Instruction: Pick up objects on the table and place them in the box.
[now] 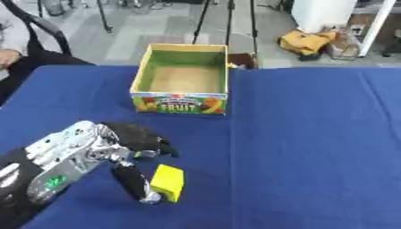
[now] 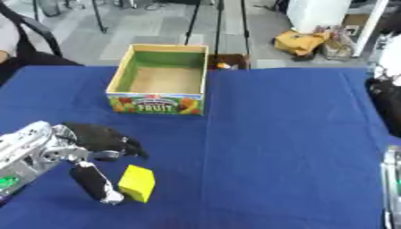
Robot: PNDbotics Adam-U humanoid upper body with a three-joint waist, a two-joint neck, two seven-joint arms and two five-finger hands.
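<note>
A yellow block [image 1: 168, 182] lies on the blue table near the front left. My left hand [image 1: 129, 143] comes in from the lower left and hovers over it. Its thumb [image 1: 131, 181] stands against the block's left side, while the black fingers [image 1: 156, 146] arch just above and behind the block without closing on it. The open cardboard fruit box [image 1: 181, 103], green inside with a brown floor, stands further back with nothing visible in it. A silver part at the lower right edge of the right eye view and the black and white hand parts above it are all I see of my right arm [image 2: 392, 188].
The blue table [image 1: 313, 143] stretches wide to the right of the block and box. Beyond its far edge are a chair and a seated person at the left, floor stands, and yellow bags [image 1: 309, 42] at the back right.
</note>
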